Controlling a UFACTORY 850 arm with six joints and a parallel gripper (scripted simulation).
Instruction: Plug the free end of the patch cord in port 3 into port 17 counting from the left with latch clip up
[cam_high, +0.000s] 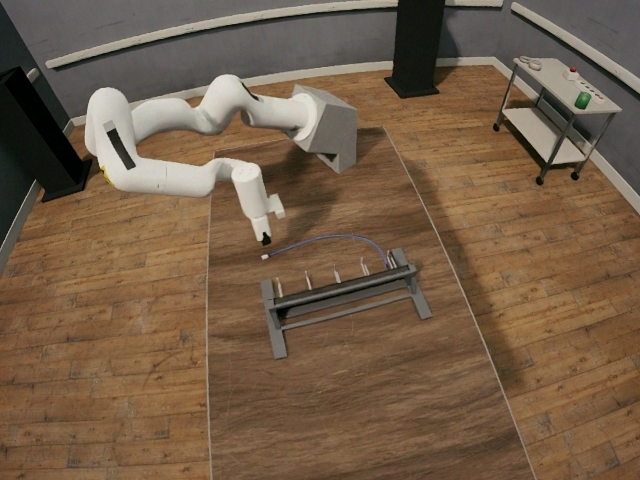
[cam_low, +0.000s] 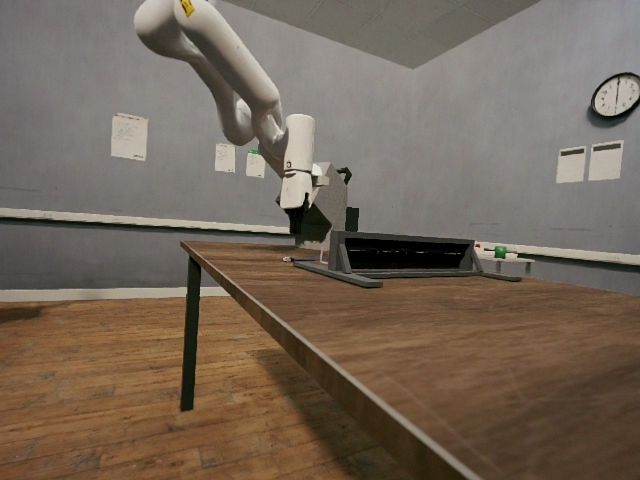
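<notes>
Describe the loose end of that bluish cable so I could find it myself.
Start at the long brown table and find the grey rack standing on it. A bluish cable arcs from the rack's far side toward the white arm. Its loose end is a small white plug lying on the table under the shut fingers.

Matt grey, seemingly metal rack (cam_high: 279, 335); grained wood table (cam_high: 361, 413).

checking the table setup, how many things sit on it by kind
rack: 1
patch cord: 1
total on the table: 2
The gripper hangs shut above the cord's free plug, holding nothing.
</notes>
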